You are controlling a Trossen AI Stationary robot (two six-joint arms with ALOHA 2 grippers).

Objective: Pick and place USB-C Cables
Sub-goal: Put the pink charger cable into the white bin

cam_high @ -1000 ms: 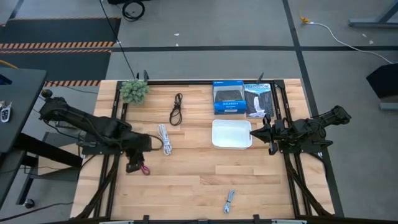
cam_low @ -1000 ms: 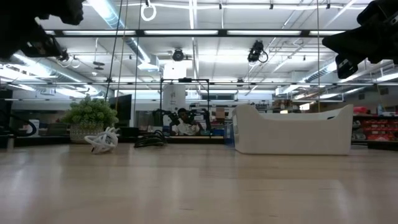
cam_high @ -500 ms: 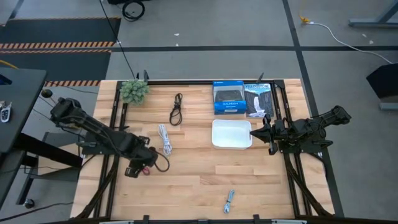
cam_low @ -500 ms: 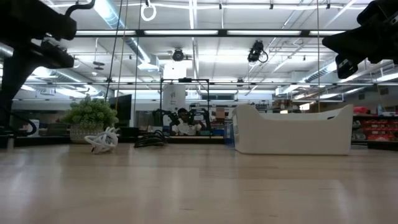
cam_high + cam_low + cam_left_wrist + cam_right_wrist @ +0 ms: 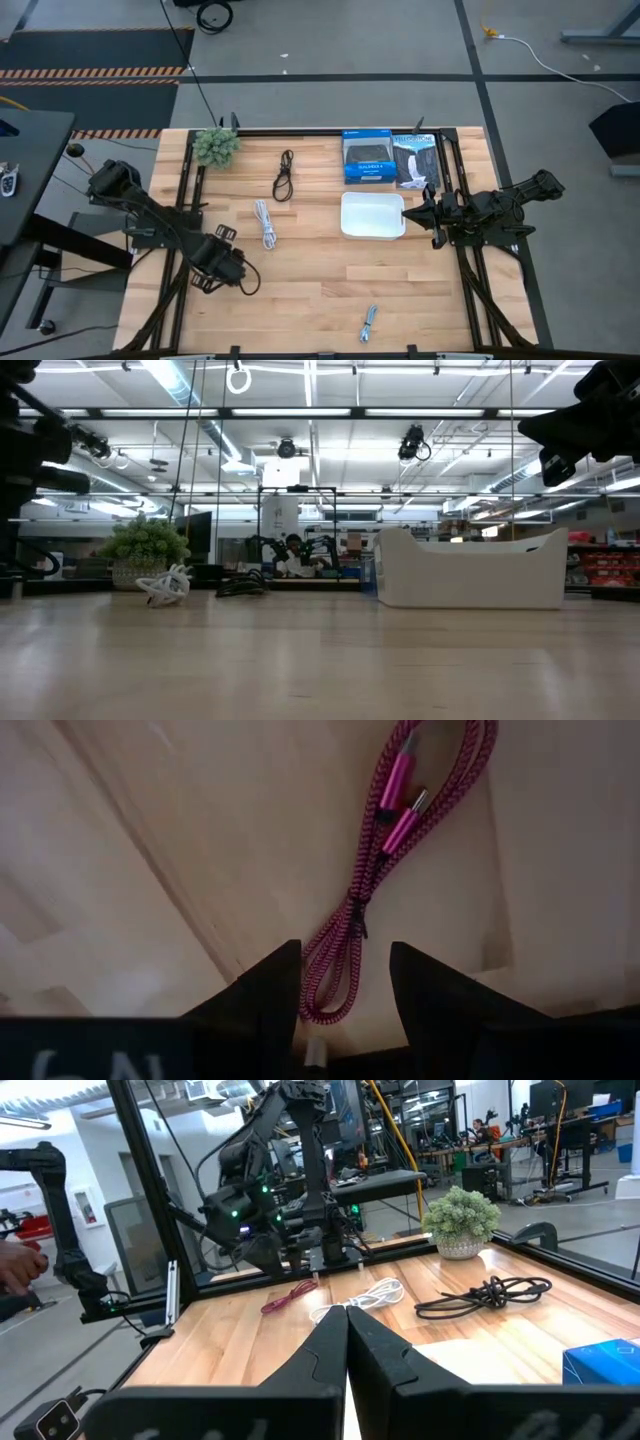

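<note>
The red cable [image 5: 400,850] lies flat on the table under my left gripper [image 5: 345,955], which is open. Its fingers stand on either side of the cable's looped end [image 5: 325,995]; I cannot tell whether they touch it. In the high view my left gripper [image 5: 224,270] covers the red cable. The white cable [image 5: 266,224], the black cable [image 5: 284,176] and the grey-silver cable [image 5: 369,323] lie loose on the table. My right gripper [image 5: 410,213] is shut and empty, held above the table by the white tray's [image 5: 372,215] right side.
A blue box [image 5: 368,157] and a black box [image 5: 416,160] lie at the far edge behind the tray. A fuzzy green clump [image 5: 216,146] sits at the far left corner. The grey-silver cable lies between the tray and the near edge.
My left arm has swung at its elbow, and its gripper has shifted a little toward the table's right and come over the red cable, which showed beside it before. None of the cables has moved. My right arm has kept still.
</note>
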